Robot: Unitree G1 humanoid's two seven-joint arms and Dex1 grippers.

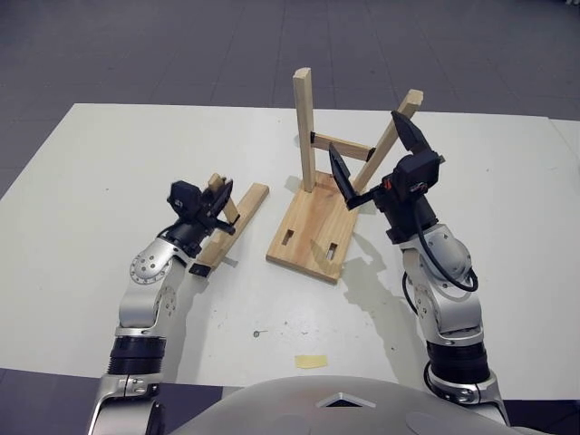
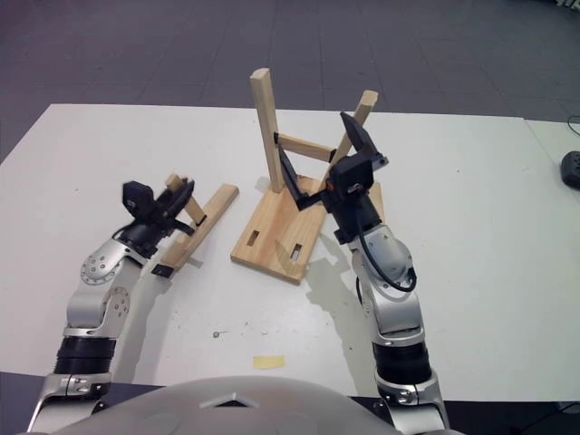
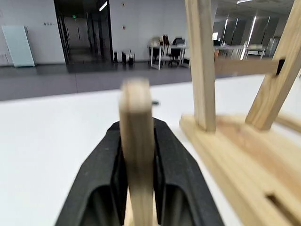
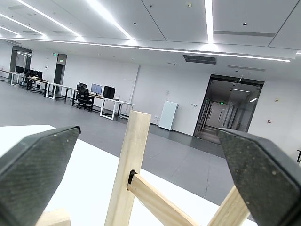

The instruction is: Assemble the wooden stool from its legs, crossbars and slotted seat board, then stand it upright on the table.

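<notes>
The slotted seat board (image 1: 308, 231) lies flat mid-table, two empty slots toward me. An upright leg (image 1: 304, 127) and a leaning leg (image 1: 391, 136) stand in its far side, joined by a crossbar (image 1: 344, 145). My right gripper (image 1: 376, 156) is open, one finger on each side of the leaning leg, above the board; in the right wrist view the crossbar (image 4: 160, 200) runs between its wide fingers (image 4: 33, 174). A single leg with a crossbar fitted in it lies on the table left of the board. My left gripper (image 1: 216, 210) is shut on its raised crossbar (image 3: 138, 155).
A small yellow slip (image 1: 311, 361) and a tiny dark speck (image 1: 256, 333) lie near the white table's (image 1: 109, 181) front edge. A black object (image 2: 571, 168) sits at the far right. Wide bare tabletop lies at left and right.
</notes>
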